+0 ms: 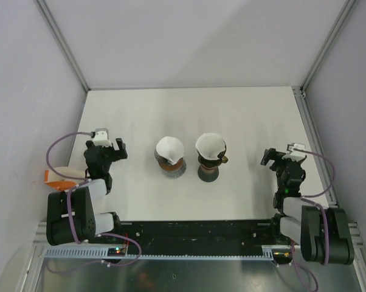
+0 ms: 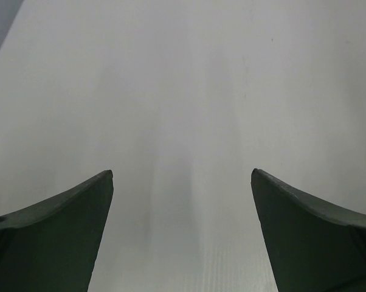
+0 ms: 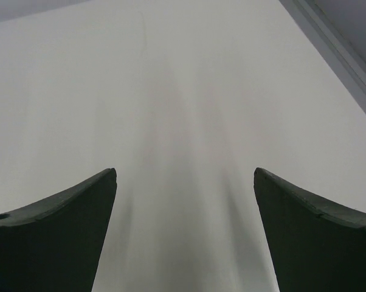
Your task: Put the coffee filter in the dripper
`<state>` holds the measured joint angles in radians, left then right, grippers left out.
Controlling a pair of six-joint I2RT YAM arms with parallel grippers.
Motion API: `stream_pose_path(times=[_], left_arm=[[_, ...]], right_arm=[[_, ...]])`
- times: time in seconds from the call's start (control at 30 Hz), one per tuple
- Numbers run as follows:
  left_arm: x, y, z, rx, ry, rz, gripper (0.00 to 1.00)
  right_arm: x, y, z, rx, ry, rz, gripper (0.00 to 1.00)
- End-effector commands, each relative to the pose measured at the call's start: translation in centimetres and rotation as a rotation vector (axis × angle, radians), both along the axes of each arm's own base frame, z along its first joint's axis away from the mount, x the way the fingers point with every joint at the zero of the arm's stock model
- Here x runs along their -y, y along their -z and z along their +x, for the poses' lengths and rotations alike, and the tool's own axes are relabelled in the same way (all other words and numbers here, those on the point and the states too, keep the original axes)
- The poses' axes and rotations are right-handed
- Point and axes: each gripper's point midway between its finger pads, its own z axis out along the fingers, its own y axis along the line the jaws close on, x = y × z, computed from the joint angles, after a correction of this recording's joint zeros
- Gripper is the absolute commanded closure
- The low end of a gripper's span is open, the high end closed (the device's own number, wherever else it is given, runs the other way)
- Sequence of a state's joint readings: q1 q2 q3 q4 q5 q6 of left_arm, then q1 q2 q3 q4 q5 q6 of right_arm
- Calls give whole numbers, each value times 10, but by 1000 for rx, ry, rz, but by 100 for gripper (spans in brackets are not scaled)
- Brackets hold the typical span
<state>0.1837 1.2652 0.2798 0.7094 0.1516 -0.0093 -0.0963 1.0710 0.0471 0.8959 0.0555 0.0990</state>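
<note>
1. Status. 2 cone-shaped holders stand side by side at mid-table (image 1: pixel 244 115). The dripper (image 1: pixel 208 162), identified by its small side handle and dark base, serves as the reference point. A white filter (image 1: pixel 210 144) sits in the mouth of the dripper, its rim above the dripper's edge. Just to the left of the dripper, not touching it, a second holder (image 1: pixel 171 164) on a grey base carries a second white filter (image 1: pixel 169 146).

2. Grippers. The left gripper (image 1: pixel 118 149) sits well to the left of the dripper, beyond the second holder. The right gripper (image 1: pixel 268 157) sits well to the right of the dripper. Both wrist views show the fingers spread wide with only bare table surface between them: neither the left gripper (image 2: pixel 182 182) nor the right gripper (image 3: pixel 185 179) carries anything.

3. Step in hand. Judged from the layout, the placement appears complete or nearly so: a filter is in the dripper and both arms stand clear. Whether the paper is fully seated against the dripper wall cannot be confirmed from overhead.

4. Next move. If seating needs correction, the right gripper is the nearer tool. It would need to approach the dripper from above, then press lightly on the paper rim. A sideways push risks tipping the dripper on its narrow base.
</note>
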Motion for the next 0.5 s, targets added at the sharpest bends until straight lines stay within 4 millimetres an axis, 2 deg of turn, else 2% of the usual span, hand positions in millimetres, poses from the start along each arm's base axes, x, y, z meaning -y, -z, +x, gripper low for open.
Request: stream_pose_path(times=[0.0, 0.1, 0.2, 0.47], left_arm=[[-11, -36, 12, 155, -64, 15, 0], [-8, -39, 10, 169, -69, 18, 0], [2, -41, 10, 182, -51, 37, 0], [20, -44, 11, 205, 4, 50, 0]], right_arm=[[-11, -36, 11, 190, -41, -71, 1], [-26, -26, 10, 198, -95, -114, 1], [-36, -24, 14, 202, -130, -154, 1], [-28, -16, 24, 149, -102, -116, 1]])
